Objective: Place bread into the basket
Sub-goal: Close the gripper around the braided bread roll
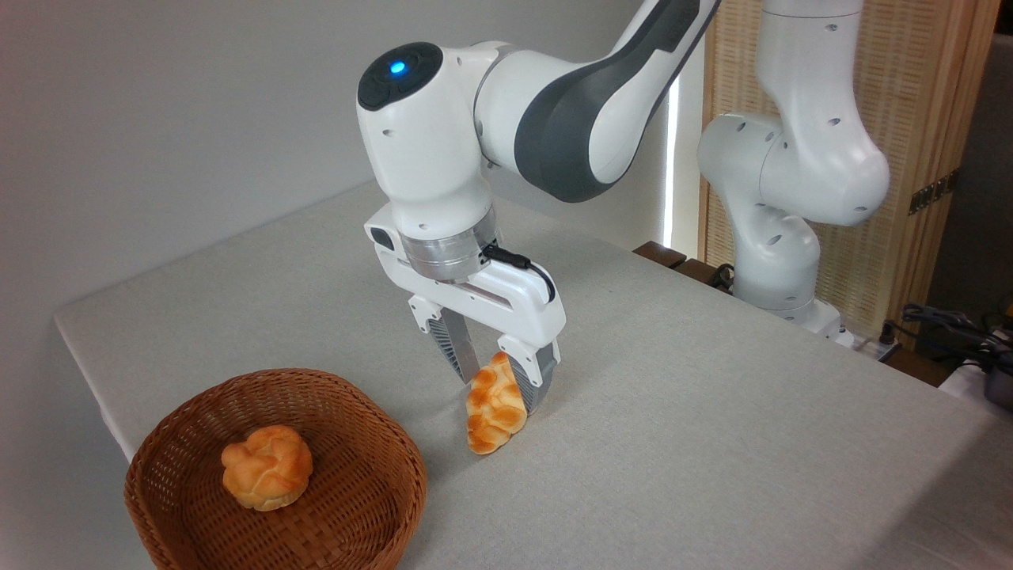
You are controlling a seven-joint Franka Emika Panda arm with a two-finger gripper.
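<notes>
now the tool (497, 378) points straight down, fingers open around the bread (495, 408).

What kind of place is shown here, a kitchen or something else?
Probably a robotics lab, not a kitchen: a robot arm bolted at a cloth-covered table, loose cables at the right, and bread between its open fingers beside a basket.

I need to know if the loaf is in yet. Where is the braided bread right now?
Not in yet: the braided bread is on the table between the open gripper fingers at picture centre, just right of the basket.
</notes>
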